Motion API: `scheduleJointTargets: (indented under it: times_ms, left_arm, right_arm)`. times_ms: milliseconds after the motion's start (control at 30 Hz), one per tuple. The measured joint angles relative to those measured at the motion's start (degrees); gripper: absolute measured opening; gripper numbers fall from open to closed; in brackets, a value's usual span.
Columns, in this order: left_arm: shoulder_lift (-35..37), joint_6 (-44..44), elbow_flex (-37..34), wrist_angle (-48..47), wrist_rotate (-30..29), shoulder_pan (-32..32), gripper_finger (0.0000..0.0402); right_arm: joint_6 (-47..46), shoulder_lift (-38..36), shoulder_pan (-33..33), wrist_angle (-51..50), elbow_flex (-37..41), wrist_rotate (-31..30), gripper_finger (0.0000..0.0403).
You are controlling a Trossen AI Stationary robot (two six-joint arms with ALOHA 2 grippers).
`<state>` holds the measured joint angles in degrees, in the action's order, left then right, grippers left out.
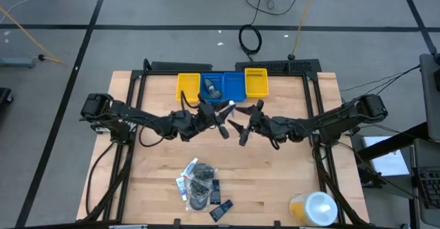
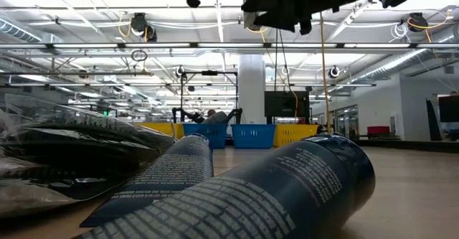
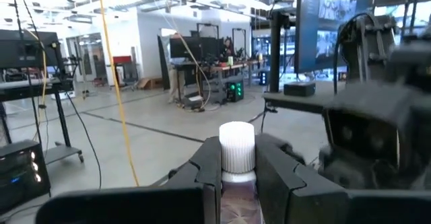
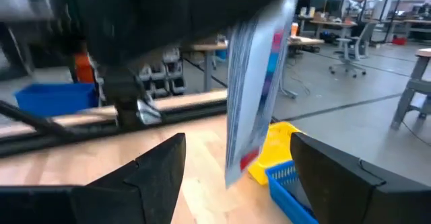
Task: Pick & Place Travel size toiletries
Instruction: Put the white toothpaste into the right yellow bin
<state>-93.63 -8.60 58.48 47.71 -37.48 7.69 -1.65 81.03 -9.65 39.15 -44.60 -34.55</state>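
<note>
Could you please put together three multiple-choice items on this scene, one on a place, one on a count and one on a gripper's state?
1. Where do the loose toiletries lie?
A. at the table's near edge
B. in the yellow bin
C. on the floor

2. How many bins stand in the row at the far edge?
A. two
B. four
C. six

3. What is the left gripper doing?
A. standing open and empty
B. gripping a white-capped tube
C. resting on the table

Answers:
1 A, the high view shows the pile near the front.
2 B, yellow, blue, blue, yellow.
3 B, its wrist view shows the fingers closed on the tube.
</note>
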Motion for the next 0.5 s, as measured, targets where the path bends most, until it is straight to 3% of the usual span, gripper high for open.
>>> scheduleJointTargets:
  times_ms: [267,500]
  left_arm:
    - [0.03,1.69,0.0,0.45,1.42,-0.1,0.005]
    - [0.03,1.88,0.0,0.39,1.41,-0.11,0.0051]
  right_arm:
    - [1.75,0.0,-0.02,2.27,-0.02,0.16,0.0225]
    - [1.34,0.0,-0.02,2.17,-0.02,0.07,0.014]
